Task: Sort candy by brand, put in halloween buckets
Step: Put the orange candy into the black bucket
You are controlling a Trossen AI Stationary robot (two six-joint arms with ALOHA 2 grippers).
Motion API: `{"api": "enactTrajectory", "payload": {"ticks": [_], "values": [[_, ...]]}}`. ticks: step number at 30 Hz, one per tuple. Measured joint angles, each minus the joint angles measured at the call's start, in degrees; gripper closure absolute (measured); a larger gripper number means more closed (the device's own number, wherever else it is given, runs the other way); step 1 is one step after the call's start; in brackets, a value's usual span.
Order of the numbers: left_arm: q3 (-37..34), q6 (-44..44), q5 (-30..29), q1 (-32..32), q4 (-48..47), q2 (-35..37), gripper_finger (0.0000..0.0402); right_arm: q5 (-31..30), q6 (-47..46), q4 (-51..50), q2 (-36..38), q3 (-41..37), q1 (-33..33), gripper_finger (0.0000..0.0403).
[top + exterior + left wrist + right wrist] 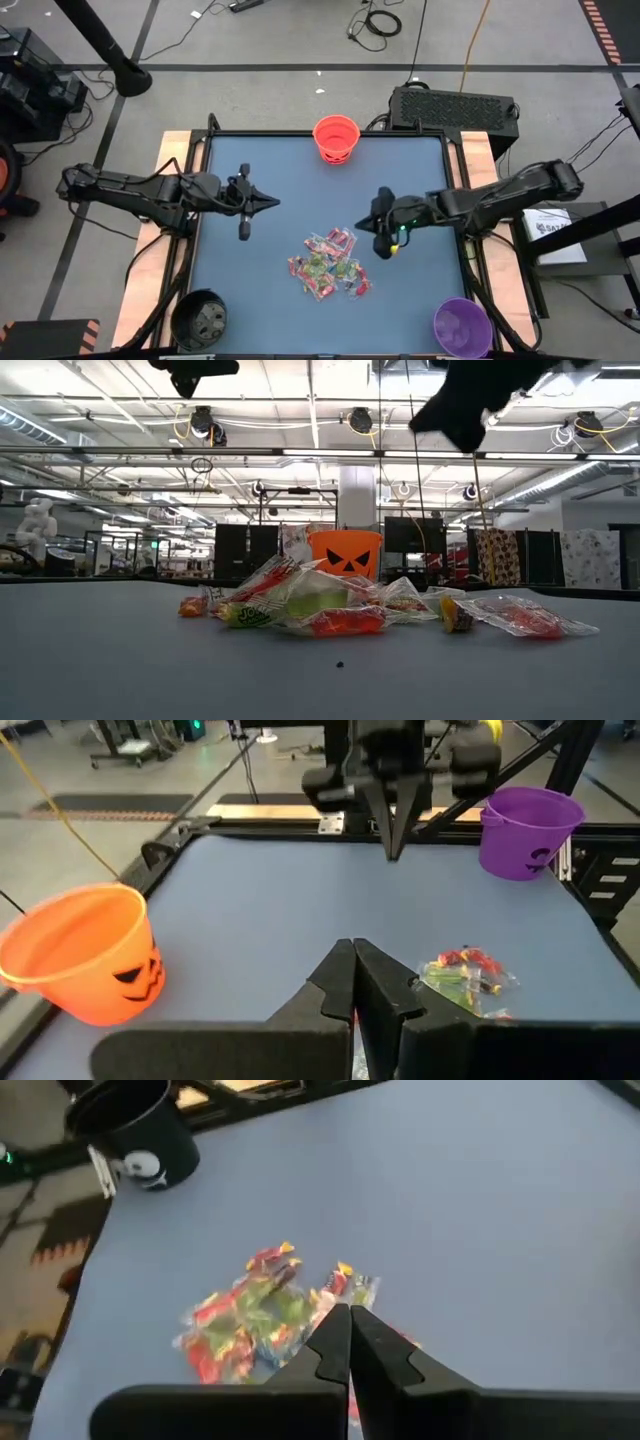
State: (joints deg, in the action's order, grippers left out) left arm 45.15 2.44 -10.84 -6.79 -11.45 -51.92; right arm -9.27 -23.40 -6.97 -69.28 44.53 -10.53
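Candy [330, 266] lying piled mid-table, buckets: orange [336, 137] at 12, black [199, 317] at 7, purple [462, 326] at 5. L gripper [272, 203], R gripper [366, 227] hovering, both closed, holding nothing.

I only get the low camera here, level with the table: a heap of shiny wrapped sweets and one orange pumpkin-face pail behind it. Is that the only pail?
Observer: No. From above, a round black plastic pail stands at the near left corner and a round purple plastic pail at the near right; the orange plastic pail is at the far edge.
Operator: Anything in them yet?
Observer: None of the shiny wrapped sweets show inside the orange or purple pail; the heap lies mid-table.
Operator: And those dark shapes overhead?
Observer: The arms. The right gripper hangs beside the heap, shut and empty; the left gripper waits farther off, also shut.
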Motion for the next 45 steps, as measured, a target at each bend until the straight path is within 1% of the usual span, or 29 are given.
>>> {"api": "enactTrajectory", "payload": {"ticks": [3,5,11,19,22,27,32,34,37,41,43,45], "values": [[0.0,1.7,0.11,-0.11,-0.4,-1.23,0.0395,-0.24,-1.49,6.9,-3.55,-3.96,-0.37,0.0403],[0.02,1.71,0.1,-0.11,-0.51,-2.56,0.0395,0.02,-2.0,9.1,-5.8,-4.57,-0.41,0.0403],[0.02,1.71,0.07,-0.11,-0.39,-7.72,0.0395,0.06,-1.07,9.0,-9.67,-4.52,-0.41,0.0403],[0.02,2.63,0.01,-0.11,-0.32,-12.09,0.0393,0.03,0.35,10.75,-9.8,-4.46,-0.41,0.0403],[0.02,4.77,0.05,-0.11,-0.6,-13.18,0.0375,0.03,0.48,12.36,-9.84,-4.46,-0.41,0.0403],[0.02,7.27,0.07,-0.91,-1.79,-15.29,0.0318,0.01,0.22,12.86,-10.02,-4.41,-0.71,0.0403],[-0.08,12.21,3.6,-4.55,-2.35,-19.21,0.0275,0.01,-0.21,12.82,-10.02,-4.41,-2.17,0.0403],[-0.33,13.4,3.28,-6.86,-1.1,-21.92,0.0268,-0.28,-0.8,12.82,-10.02,-4.41,-2.71,0.0403],[-0.35,13.62,1.7,-9.49,1.19,-26.17,0.0265,-2.33,-0.94,12.84,-10.02,-4.41,-3.25,0.0403],[-0.37,13.36,0.14,-11.21,3.21,-30.39,0.0265,-4.71,-0.89,13.06,-10.02,-4.41,-3.18,0.0403],[-0.34,13.21,0.12,-11.6,3.43,-31.48,0.0265,-6.56,-0.87,13.17,-10.02,-4.41,-3.07,0.0403],[-0.34,11.55,1.97,-11.81,2.72,-32.07,0.0265,-7.51,-0.78,13.19,-10.02,-4.41,-3.07,0.0403]]}}
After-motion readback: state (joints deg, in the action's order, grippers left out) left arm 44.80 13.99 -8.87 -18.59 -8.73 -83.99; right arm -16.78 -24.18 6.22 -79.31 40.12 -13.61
